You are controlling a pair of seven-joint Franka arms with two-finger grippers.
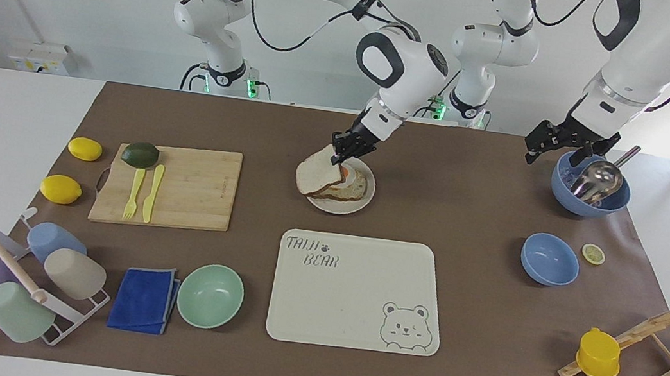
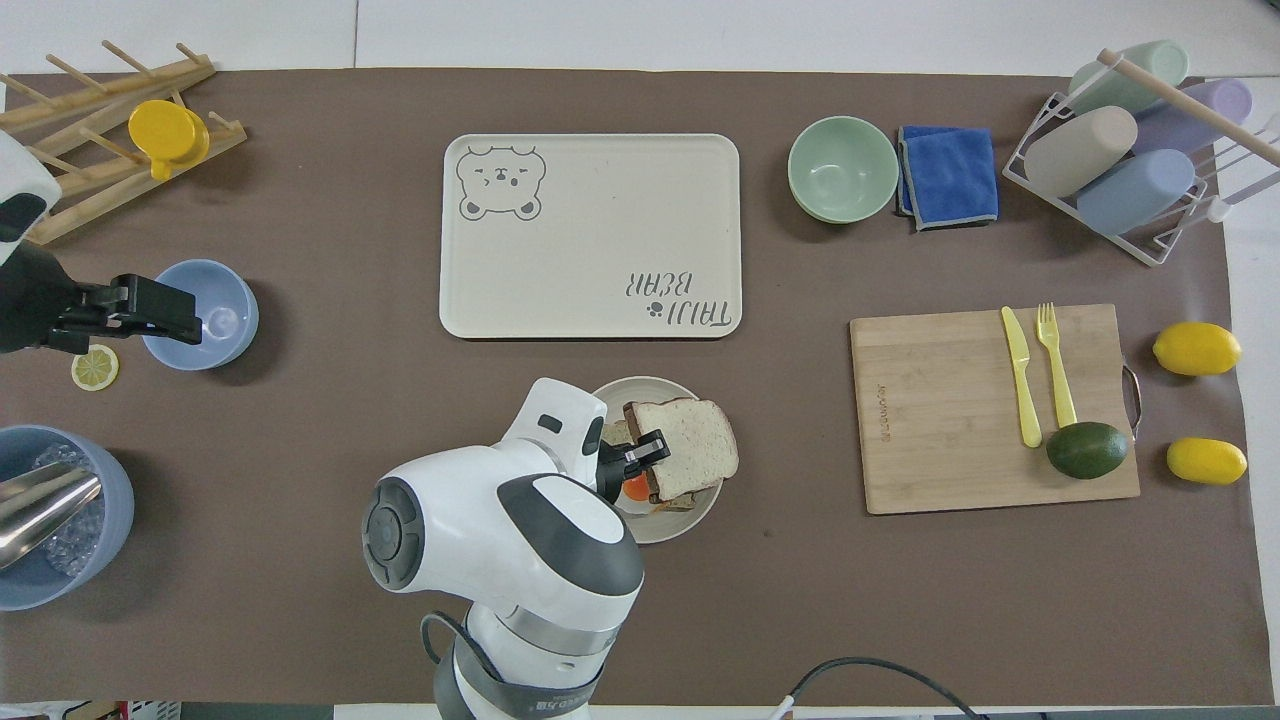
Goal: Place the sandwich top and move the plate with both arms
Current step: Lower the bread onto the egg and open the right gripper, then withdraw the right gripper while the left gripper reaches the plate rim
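My right gripper (image 1: 340, 157) is shut on one edge of the sandwich top (image 1: 317, 178), a plain slice of bread with a brown crust. The slice hangs tilted over the plate (image 1: 360, 206), on the side toward the cutting board. In the overhead view the gripper (image 2: 654, 448) and the slice (image 2: 694, 445) cover much of the plate (image 2: 697, 509). The egg-topped slice (image 1: 354, 188) lies on the plate, its yolk (image 2: 636, 489) partly showing. I cannot tell whether the two slices touch. My left gripper (image 1: 559, 147) waits near the small blue bowl.
A bamboo cutting board (image 1: 179, 193) with yellow cutlery and an avocado (image 1: 140, 154) lies toward the right arm's end. The cream bear tray (image 1: 353, 294) lies farther from the robots than the plate, with a mint bowl (image 1: 210, 295) beside it. A small blue bowl (image 1: 549, 259) sits near the left gripper.
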